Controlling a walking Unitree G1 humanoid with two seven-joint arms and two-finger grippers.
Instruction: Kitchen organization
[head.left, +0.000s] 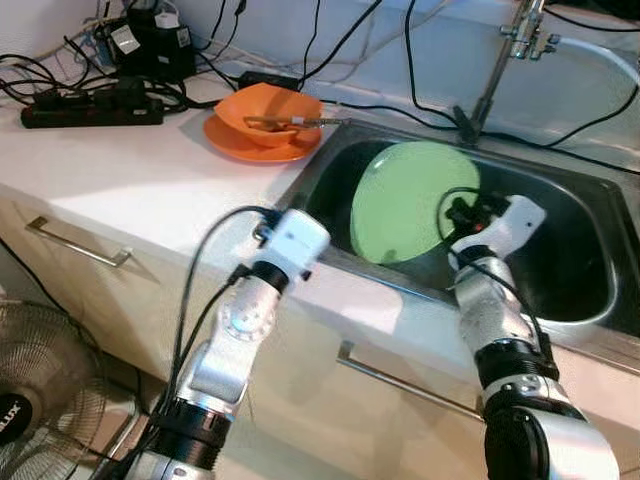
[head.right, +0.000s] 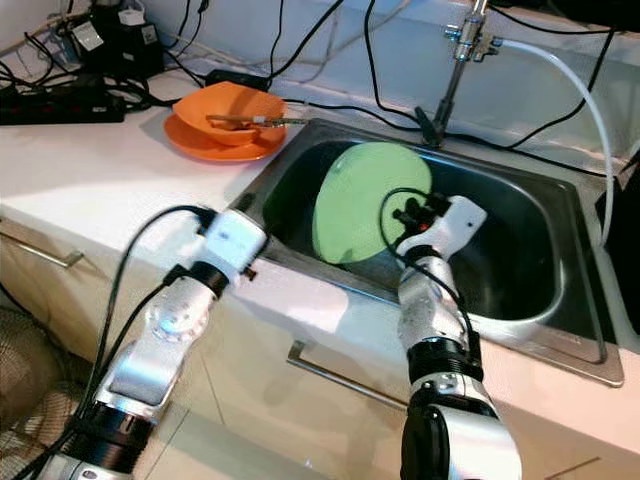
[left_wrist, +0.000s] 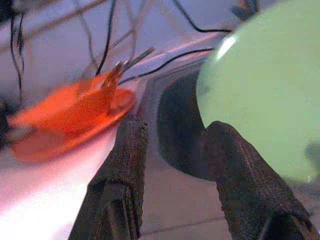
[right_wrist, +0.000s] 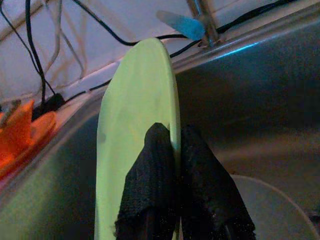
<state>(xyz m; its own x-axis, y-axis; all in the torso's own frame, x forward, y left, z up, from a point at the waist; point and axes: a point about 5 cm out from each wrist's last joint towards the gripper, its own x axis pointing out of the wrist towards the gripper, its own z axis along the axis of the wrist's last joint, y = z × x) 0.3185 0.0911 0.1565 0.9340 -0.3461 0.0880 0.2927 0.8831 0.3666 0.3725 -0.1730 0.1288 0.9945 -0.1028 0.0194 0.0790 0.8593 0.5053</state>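
The right gripper (right_wrist: 175, 150) reached forward, fingers pinched together; the left gripper (left_wrist: 172, 155) stood spread apart, nearer left.

The orange bowl (left_wrist: 65, 117) and the utensil (left_wrist: 125, 65) in it are blurred in the left wrist view. The green plate (head.left: 415, 200) is cut off at 3 o'clock there, and its lower rim is hidden behind a gripper finger. The right gripper (right_wrist: 176, 150) hides part of the plate edge. The fan (head.left: 40, 390) at 8 o'clock is cut off.
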